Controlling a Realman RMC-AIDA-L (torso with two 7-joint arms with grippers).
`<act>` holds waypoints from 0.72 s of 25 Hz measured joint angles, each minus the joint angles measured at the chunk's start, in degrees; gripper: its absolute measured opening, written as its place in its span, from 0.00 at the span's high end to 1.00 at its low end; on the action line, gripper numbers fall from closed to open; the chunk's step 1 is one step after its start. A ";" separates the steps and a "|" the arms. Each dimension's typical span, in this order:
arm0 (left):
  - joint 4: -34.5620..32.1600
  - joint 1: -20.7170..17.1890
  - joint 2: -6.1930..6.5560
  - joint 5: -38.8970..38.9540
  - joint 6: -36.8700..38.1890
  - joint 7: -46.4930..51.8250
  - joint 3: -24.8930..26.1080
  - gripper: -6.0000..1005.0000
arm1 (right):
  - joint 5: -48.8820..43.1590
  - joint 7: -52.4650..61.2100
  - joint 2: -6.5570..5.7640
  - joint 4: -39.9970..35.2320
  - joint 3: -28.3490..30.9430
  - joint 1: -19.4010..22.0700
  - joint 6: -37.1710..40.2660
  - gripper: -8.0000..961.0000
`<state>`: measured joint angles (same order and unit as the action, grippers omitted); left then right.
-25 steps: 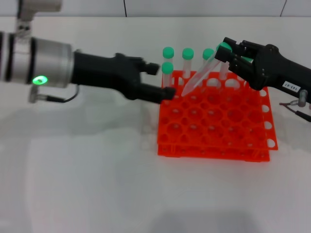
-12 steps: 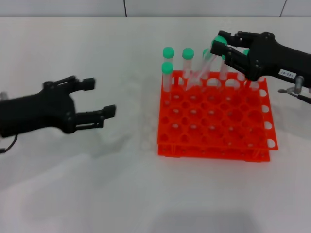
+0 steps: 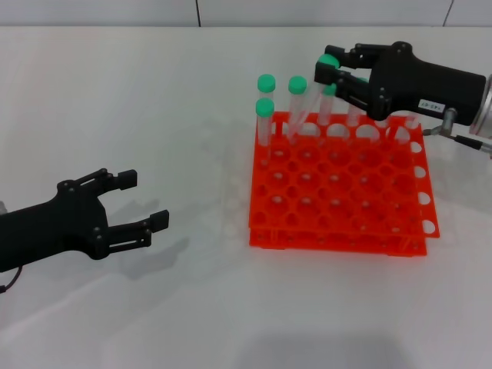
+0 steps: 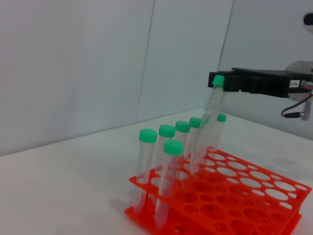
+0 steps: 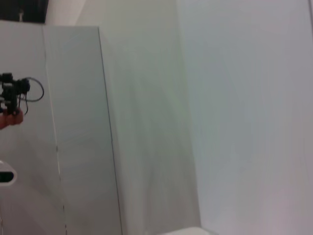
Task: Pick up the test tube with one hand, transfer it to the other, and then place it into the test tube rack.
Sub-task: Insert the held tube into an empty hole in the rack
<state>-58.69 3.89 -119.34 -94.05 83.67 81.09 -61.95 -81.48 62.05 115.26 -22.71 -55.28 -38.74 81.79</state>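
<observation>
The test tube (image 3: 310, 98), clear with a green cap, hangs slanted over the back rows of the orange-red rack (image 3: 335, 238). My right gripper (image 3: 332, 69), black with a white wrist label, is shut on the tube just under its cap. The tube's lower tip reaches the rack's top tier near the back left; whether it sits in a hole I cannot tell. The left wrist view shows the same tube (image 4: 208, 122) held by the right gripper (image 4: 217, 82) above the rack (image 4: 230, 196). My left gripper (image 3: 143, 199) is open and empty, low over the table far left of the rack.
Several other green-capped tubes (image 3: 266, 96) stand upright in the rack's back rows, close around the held tube; they show too in the left wrist view (image 4: 166, 171). White table (image 3: 231, 307) lies between the left gripper and the rack. The right wrist view shows mostly walls.
The left arm has pulled back leftward and down, away from the rack, gripper open. The right gripper has carried the tube a little left, and the tube now hangs steeper.
</observation>
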 joint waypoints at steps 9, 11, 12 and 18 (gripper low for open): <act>2.28 0.45 0.09 0.12 0.32 -2.83 0.44 0.12 | 0.45 0.00 0.14 0.05 -1.11 -0.19 -2.98 0.65; 2.87 0.60 0.08 0.29 0.37 -3.41 0.44 0.12 | 0.44 0.00 0.14 0.03 -1.13 -0.20 -3.46 0.65; 3.06 0.67 0.09 0.38 0.37 -3.56 0.44 0.12 | 0.38 0.00 0.14 -0.01 -1.15 -0.20 -3.66 0.64; 3.18 0.82 0.03 0.45 0.21 -4.04 0.42 0.12 | 0.13 0.00 0.08 -0.11 -2.01 -0.25 -4.32 0.64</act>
<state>-55.50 4.71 -119.32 -93.60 83.88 77.05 -61.52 -81.36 62.05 115.34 -22.82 -57.30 -38.99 77.46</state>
